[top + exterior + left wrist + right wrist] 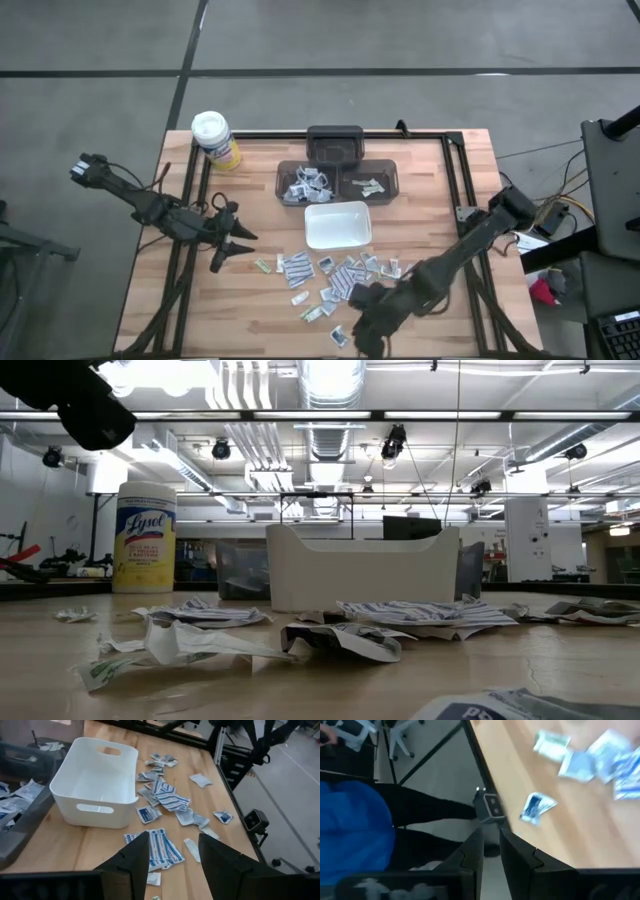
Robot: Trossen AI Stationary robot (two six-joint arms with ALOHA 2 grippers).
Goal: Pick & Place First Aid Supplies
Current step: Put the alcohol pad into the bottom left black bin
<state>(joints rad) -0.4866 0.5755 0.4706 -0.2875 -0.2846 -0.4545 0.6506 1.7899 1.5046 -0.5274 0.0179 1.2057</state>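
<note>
The packets [335, 275] lie scattered across the lower middle of the desk [260, 320], just below the white tray [337, 224], within reach of both arms. Left pincer [228, 250] hovers open at left; right pincer [362, 325], nearly closed and empty, hangs at the bottom edge

Industrial lab/workshop: exposed ceiling ducts [330, 385], strip lights, concrete floor [400, 35], wood workbench [260, 310] w/ robot arms.
</note>
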